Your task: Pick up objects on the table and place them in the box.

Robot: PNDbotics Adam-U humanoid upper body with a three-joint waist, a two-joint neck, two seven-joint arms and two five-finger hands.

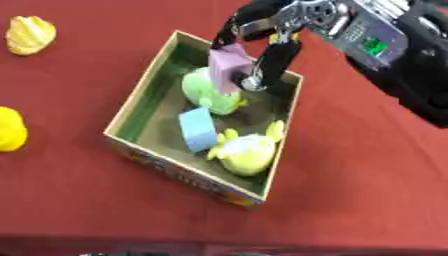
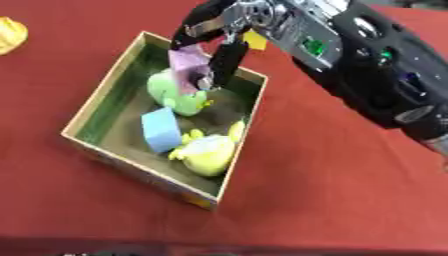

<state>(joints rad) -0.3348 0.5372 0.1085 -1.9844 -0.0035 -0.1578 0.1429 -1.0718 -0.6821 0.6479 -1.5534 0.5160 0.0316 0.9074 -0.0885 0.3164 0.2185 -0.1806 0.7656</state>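
Right now the right hand reaches in from the two o'clock corner and hangs over the far side of the box, its fingers pinching a pinkish-purple block. The block hangs above the box's interior, just over a green plush toy that lies at the box's twelve o'clock end. Inside also sit a light blue block near the middle and a yellow-green plush toy toward five o'clock. The left hand shows in neither view.

What could go wrong, as I judge it: the block is held directly over the green plush, so if released here it may land on that soft rounded body, roll off and come to rest tilted against the wall, or bounce toward the rim. The fingers are also close to the far wall of the box; a lower descent could catch the cardboard edge and shove or tip the box.

Beyond that, the tabletop is covered in dark red cloth, smooth and fairly open around the box. Two yellow things remain outside: a pale ridged one at ten o'clock and a brighter rounded one at nine o'clock, both well apart from the box. A small yellow patch shows behind the hand in the right eye view; I cannot tell what it is.
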